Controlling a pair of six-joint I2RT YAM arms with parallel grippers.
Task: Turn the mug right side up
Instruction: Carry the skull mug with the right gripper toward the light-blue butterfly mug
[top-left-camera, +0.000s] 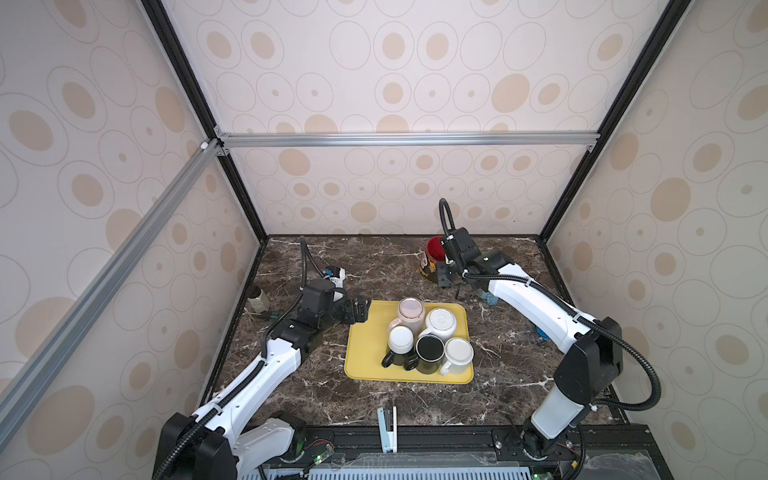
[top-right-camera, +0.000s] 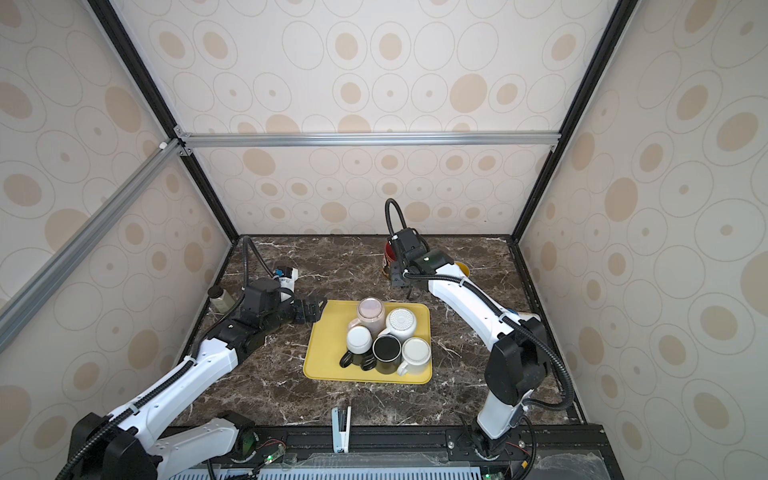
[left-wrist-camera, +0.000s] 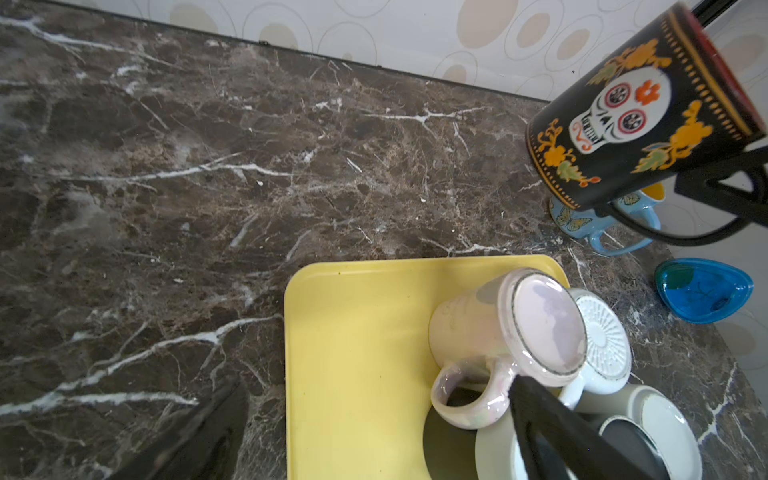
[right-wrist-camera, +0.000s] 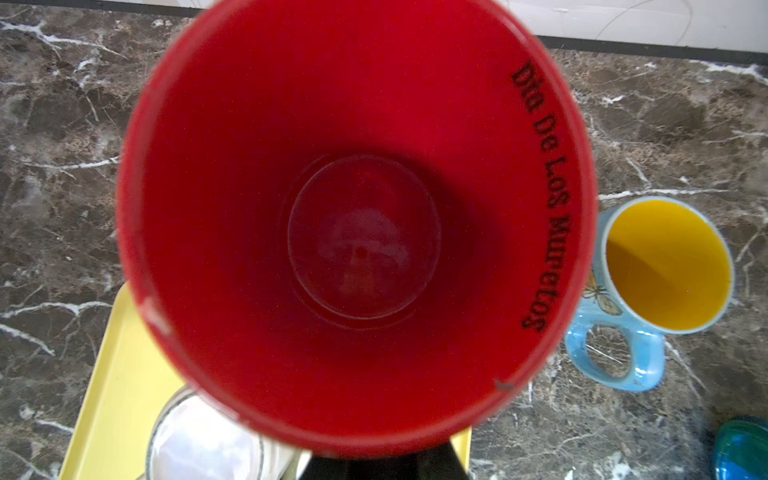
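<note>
- Red glaze inside the skull mug (right-wrist-camera: 361, 232) is met first in the right wrist view. Its mouth is turned straight up at the lens, and brown marble tabletop (right-wrist-camera: 62, 187) is seen around it. Is the mug set down?
- That cannot be settled there. A blue butterfly mug (right-wrist-camera: 665, 266) is seen just beside it, stood mouth up on the tabletop, and a corner of the yellow tray (right-wrist-camera: 112, 374) is shown.
- And in the left wrist view?
- The skull mug (left-wrist-camera: 640, 108) is shown tilted and clear of the tabletop, rim uppermost. It is gripped at its handle side by the right gripper (left-wrist-camera: 723, 193), whose fingers are closed tight on it. The left gripper (left-wrist-camera: 376, 384) is held over the tray's edge with its fingers (left-wrist-camera: 540, 415) spread wide and nothing between them. A pink pearly mug (left-wrist-camera: 536, 324) is seen just past one finger.
- What is added by the top views?
- In both top views the skull mug (top-left-camera: 432, 257) is held up near the back of the tabletop, well apart from the tray (top-left-camera: 365, 357). Five mugs (top-left-camera: 428, 336) are clustered on the tray with their bottoms showing.
- How far along is the task judged to be?
- The turning is judged nearly done, since the mouth is up. Levelling, setting down and release are left.
</note>
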